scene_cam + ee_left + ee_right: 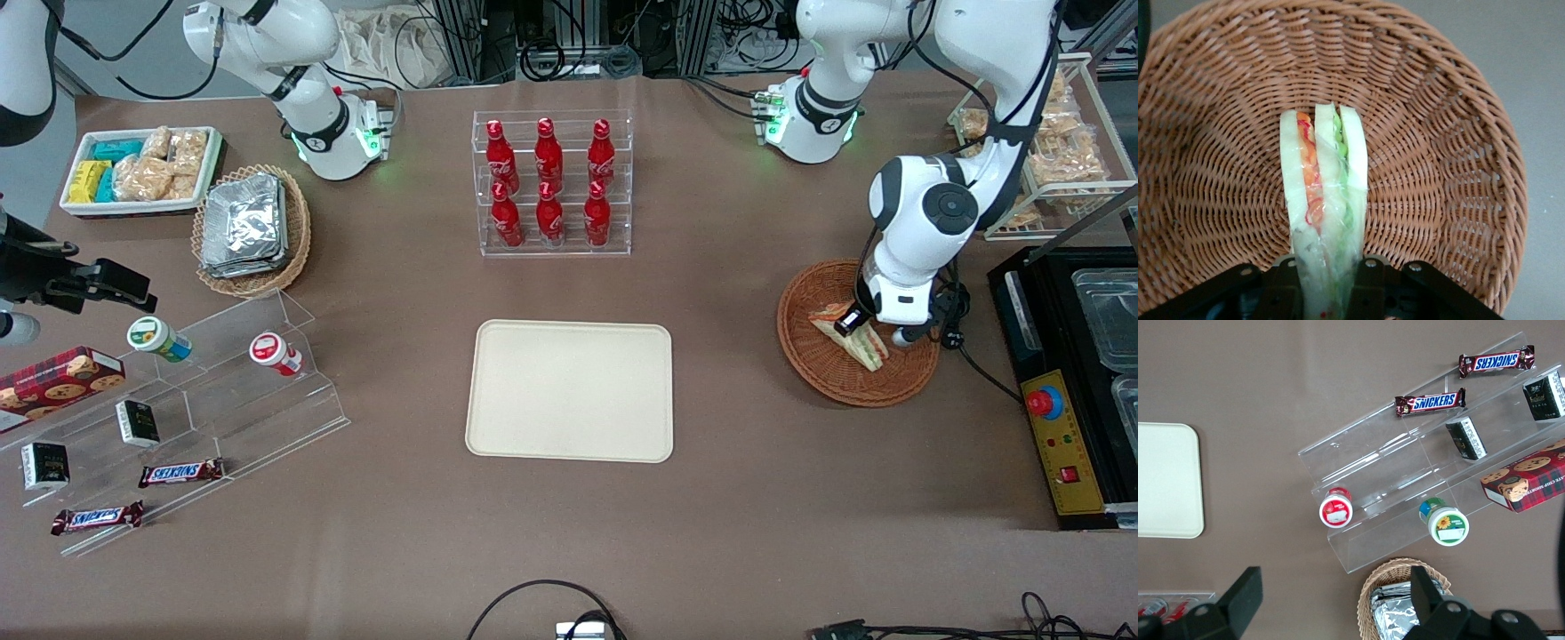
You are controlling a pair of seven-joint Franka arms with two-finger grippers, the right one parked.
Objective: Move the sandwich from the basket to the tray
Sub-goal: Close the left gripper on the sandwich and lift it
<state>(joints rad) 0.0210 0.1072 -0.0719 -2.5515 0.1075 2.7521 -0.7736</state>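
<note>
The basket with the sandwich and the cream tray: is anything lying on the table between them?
No. In the front view only bare brown tabletop lies between the basket and the tray. The end effector is down at the sandwich.

One triangular white-bread sandwich point(851, 335) is counted, in one round reddish-brown wicker basket point(822, 369), with one black two-finger gripper point(858, 322) over it. One flat cream rectangular tray point(570, 390) is counted, with six red bottles point(549, 180) at its twelve o'clock. Two Snickers bars point(180, 472) are counted.
</note>
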